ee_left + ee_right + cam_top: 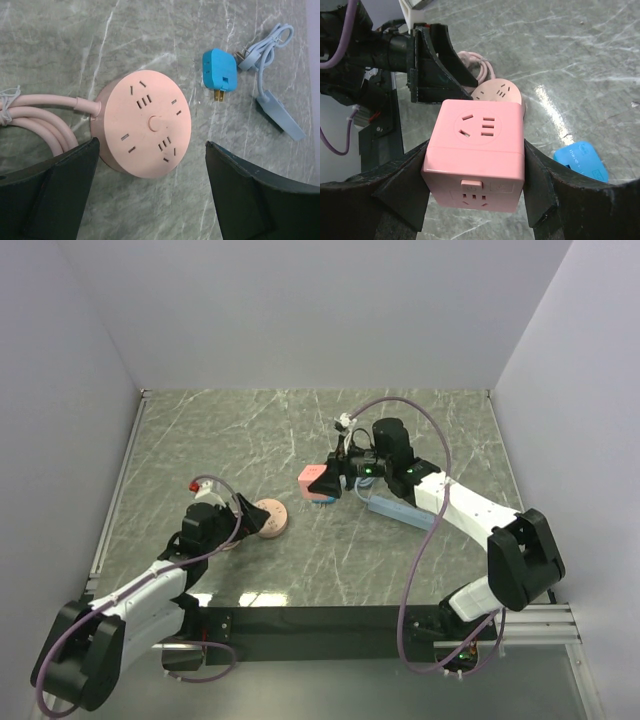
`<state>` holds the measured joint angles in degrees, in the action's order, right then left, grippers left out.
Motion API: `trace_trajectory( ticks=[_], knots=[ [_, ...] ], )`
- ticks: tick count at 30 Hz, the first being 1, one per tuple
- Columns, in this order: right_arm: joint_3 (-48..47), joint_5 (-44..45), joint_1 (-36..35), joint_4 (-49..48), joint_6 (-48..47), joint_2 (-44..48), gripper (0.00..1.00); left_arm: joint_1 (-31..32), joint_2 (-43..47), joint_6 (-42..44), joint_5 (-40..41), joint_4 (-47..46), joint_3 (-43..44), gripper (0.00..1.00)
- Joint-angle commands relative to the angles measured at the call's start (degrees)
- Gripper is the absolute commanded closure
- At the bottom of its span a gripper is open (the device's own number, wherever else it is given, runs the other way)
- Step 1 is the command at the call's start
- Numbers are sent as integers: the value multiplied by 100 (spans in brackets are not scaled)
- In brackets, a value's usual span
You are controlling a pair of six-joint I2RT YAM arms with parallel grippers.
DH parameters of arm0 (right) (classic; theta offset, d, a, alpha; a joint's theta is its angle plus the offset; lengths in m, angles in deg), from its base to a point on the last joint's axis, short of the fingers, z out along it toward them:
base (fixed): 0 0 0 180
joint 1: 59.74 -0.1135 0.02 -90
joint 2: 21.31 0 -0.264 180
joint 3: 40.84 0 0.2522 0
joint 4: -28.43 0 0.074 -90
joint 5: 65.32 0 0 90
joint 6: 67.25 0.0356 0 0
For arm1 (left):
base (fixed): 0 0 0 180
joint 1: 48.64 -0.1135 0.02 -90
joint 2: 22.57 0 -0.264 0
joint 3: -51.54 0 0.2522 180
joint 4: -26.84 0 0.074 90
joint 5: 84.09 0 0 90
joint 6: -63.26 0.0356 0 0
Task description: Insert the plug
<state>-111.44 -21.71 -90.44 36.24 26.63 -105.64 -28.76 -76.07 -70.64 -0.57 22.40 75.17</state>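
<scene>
The right fingers (395,195) are clamping a pink plastic cube socket (477,155) from both sides, one dark pad pressing on each flank. Its round outlet face is pointing up and a second outlet is showing on the near side. The left fingers (55,185) are standing spread wide and are gripping nothing. Seen from the left wrist, a round pink socket disc (145,131) is lying between them, and I cannot tell whether either pad is touching its edge.

The disc is lying flat on the grey-green marbled table (150,30) with its outlets facing up. A thick looped pink cord (35,112) is running off its side.

The small bright blue blocky plug (219,72) is lying loose on the table, held by neither arm, with its metal prongs sticking out along the table top. It is sitting just beyond the disc. From above it is peeking out right beside the held cube, on the side nearer the arm bases.

Near the plug, a long pale-blue power strip (280,114) is lying on the table, its pale cord looping back beside the plug.
</scene>
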Motion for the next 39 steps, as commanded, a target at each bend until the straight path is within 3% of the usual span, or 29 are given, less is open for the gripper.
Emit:
trace_trajectory(
  ticks=[1,9,27,32,39],
  knots=[
    [50,-125,81,-503,113,356,96,25,-90,-66,-187,-316,77,7],
    [-11,-98,117,-494,139,128,96,121,-609,-180,-459,-930,-73,7],
    [244,797,108,49,289,-4,96,860,-3403,-584,-1224,-3443,964,8],
    [191,1386,38,419,298,66,96,877,-3186,-199,-935,-3086,1035,8],
    [-353,1879,-313,1324,70,-39,96,877,-1597,741,293,-2075,920,6]
  ],
)
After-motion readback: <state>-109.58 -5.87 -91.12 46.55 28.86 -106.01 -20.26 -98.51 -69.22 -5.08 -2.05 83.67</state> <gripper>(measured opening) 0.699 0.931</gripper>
